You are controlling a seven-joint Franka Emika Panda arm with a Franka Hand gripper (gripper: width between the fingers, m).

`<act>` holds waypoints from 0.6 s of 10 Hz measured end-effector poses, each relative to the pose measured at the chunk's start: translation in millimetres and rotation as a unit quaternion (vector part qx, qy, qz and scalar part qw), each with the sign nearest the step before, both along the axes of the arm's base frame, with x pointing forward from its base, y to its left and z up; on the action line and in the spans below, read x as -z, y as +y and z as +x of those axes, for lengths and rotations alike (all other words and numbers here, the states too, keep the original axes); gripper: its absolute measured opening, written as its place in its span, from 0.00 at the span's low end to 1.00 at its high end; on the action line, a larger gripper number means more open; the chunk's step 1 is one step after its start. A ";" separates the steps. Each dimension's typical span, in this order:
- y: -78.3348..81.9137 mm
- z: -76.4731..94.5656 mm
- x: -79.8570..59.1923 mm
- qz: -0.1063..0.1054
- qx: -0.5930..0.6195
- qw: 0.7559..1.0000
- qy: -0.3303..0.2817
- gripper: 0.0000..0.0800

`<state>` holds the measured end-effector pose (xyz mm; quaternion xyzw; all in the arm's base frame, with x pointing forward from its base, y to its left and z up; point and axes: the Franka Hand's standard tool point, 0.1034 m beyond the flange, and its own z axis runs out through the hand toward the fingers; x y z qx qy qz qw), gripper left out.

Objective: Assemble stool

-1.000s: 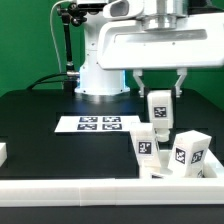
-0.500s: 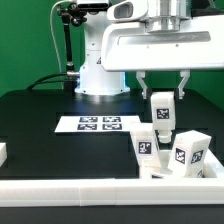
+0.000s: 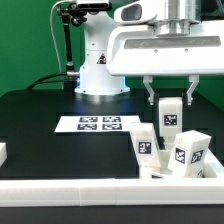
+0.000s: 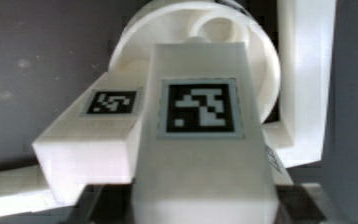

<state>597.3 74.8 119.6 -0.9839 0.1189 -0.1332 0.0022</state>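
Black table (image 3: 40,120), green backdrop. Gripper (image 3: 170,98) clenched on a leg block (image 3: 171,118) above the seat (image 3: 165,172); two legs (image 3: 146,145) look seated, this one pending.

Arm: we see 1 Panda, wrist vertical, pointing down | gripper (image 3: 170,98): fingers (image 3: 150,95) closed on leg block (image 3: 170,113), held upright above table
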 end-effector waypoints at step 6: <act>20.9 7.6 11.1 -0.022 -0.051 0.998 0.005 0.42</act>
